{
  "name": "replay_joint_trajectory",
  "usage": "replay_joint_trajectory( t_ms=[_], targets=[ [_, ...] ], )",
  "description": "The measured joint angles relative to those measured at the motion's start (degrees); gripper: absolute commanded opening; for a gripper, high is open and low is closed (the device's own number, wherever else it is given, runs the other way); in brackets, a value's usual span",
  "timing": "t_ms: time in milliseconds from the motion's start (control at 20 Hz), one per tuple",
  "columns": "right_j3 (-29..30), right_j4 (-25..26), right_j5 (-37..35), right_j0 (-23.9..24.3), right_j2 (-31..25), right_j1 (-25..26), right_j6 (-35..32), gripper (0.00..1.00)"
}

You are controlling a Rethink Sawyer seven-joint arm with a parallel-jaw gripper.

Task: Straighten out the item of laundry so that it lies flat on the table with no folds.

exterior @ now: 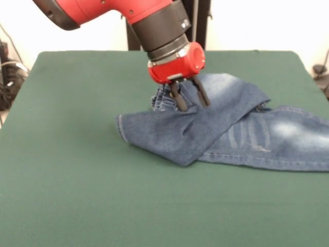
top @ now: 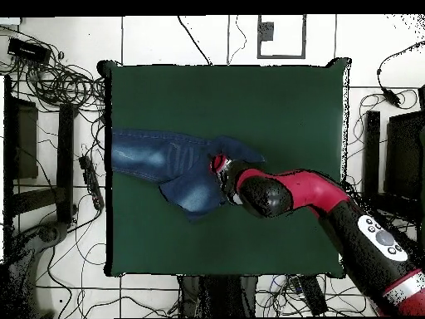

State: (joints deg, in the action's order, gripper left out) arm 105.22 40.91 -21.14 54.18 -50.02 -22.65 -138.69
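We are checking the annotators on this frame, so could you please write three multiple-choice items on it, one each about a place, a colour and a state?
1. Where does the gripper stand?
A. Over bare table, far from the cloth
B. Down at the jeans, near their bunched waistband
C. Drawn back off the table

2. What colour is the table covering?
A. Dark green
B. White
C. Red

3. How do the jeans lie?
A. Flat, with both legs spread out
B. Rolled into a ball
C. Folded, with one part lying across another

Answers:
1 B: in the front view the open fingers reach down at the denim beside the gathered waistband.
2 A: the green cloth shows on most sides of the jeans in both views.
3 C: a denim flap lies crossed over the leg that runs toward the table edge.
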Motion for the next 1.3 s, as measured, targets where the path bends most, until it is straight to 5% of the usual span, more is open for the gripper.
replay_joint_trajectory(
  t_ms=[50,300,750,800,1300],
  targets=[
    [0.0,2.2,0.0,-0.8,0.5,-0.1,0.0,0.0],
    [0.0,5.0,0.0,-3.3,2.5,-1.7,0.0,0.0],
    [0.1,7.5,0.0,-11.1,9.3,-12.7,0.0,0.0],
    [0.1,7.5,0.0,-12.5,10.8,-15.3,0.0,1.0],
    [-0.1,7.5,3.4,-14.0,14.6,-18.4,0.0,1.0]
  ],
)
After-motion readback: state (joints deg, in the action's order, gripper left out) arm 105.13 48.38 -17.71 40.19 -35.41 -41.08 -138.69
